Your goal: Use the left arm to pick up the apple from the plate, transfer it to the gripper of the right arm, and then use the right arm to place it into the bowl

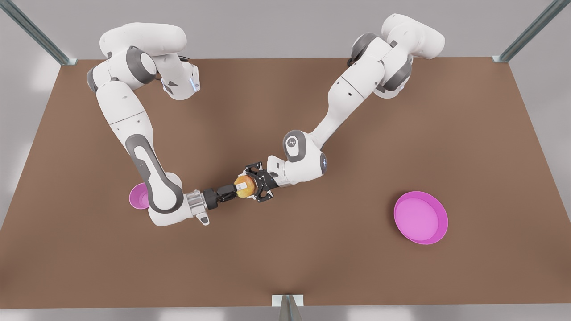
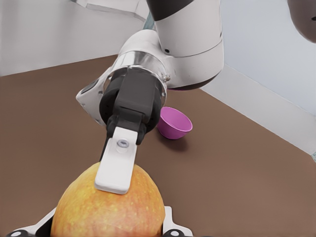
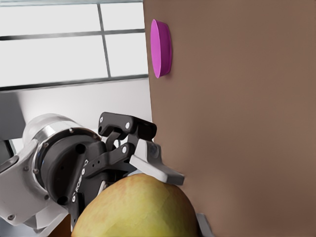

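The apple [image 1: 243, 187] is sitting up in the air between two pincers, both holding it. The right pincer [image 1: 228, 191] is pinching one side and the left pincer [image 1: 255, 184] the other. The bowl [image 1: 138, 196] is waiting behind the right pincer, near its wrist.

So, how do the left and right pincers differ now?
The left pincer is a black open-frame claw on an all-white wrist; the right pincer is slim, behind a silver collar. The left pincer reaches in from the front view's right, the right pincer from its left. Both grip the apple.
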`<act>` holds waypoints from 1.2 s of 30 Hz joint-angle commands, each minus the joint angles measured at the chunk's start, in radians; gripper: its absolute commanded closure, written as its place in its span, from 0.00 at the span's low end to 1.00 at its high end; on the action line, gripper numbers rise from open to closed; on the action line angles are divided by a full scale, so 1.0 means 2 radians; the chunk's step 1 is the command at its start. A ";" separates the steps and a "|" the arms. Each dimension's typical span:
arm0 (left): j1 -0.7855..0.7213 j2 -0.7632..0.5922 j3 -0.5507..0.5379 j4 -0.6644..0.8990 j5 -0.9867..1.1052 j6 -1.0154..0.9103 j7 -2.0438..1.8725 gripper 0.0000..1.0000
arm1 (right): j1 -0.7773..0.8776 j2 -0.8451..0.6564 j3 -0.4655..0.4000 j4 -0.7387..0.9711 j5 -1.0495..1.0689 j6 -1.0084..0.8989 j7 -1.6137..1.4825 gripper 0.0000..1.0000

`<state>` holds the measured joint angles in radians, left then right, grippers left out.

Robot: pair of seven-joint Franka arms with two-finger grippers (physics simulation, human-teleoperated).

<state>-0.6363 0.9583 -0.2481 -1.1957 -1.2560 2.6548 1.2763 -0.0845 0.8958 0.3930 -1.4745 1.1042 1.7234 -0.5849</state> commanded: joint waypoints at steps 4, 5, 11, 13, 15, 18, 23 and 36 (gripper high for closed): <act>0.000 -0.001 0.000 0.000 -0.003 -0.010 0.013 0.33 | 0.000 -0.001 0.001 0.000 -0.001 0.001 0.002 0.20; 0.000 -0.001 0.001 0.000 -0.002 -0.010 0.013 0.33 | 0.000 -0.001 0.001 0.000 -0.001 0.001 0.002 0.22; 0.000 -0.001 0.000 0.000 -0.003 -0.010 0.012 0.32 | 0.000 -0.001 0.001 0.000 -0.001 0.001 0.002 0.15; 0.001 -0.001 0.000 0.000 -0.003 -0.010 0.011 0.00 | 0.000 -0.001 0.001 0.000 -0.001 0.000 0.002 0.16; 0.001 -0.001 0.000 -0.002 -0.002 -0.010 0.011 0.00 | 0.000 -0.001 0.001 0.000 -0.001 0.001 0.002 0.20; 0.001 -0.003 0.000 -0.003 -0.002 -0.010 0.011 0.00 | 0.000 -0.001 0.001 0.000 -0.001 0.001 0.002 0.21; 0.001 -0.004 0.000 -0.004 -0.001 -0.010 0.012 0.00 | 0.000 -0.001 0.002 0.000 -0.001 0.000 0.002 0.21; 0.001 -0.004 0.000 -0.004 0.000 -0.010 0.013 0.00 | -0.012 -0.002 0.001 0.002 -0.011 -0.007 0.002 0.21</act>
<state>-0.6335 0.9511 -0.2483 -1.2046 -1.2585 2.6361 1.2959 -0.1070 0.8925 0.3934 -1.4703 1.0874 1.7153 -0.5837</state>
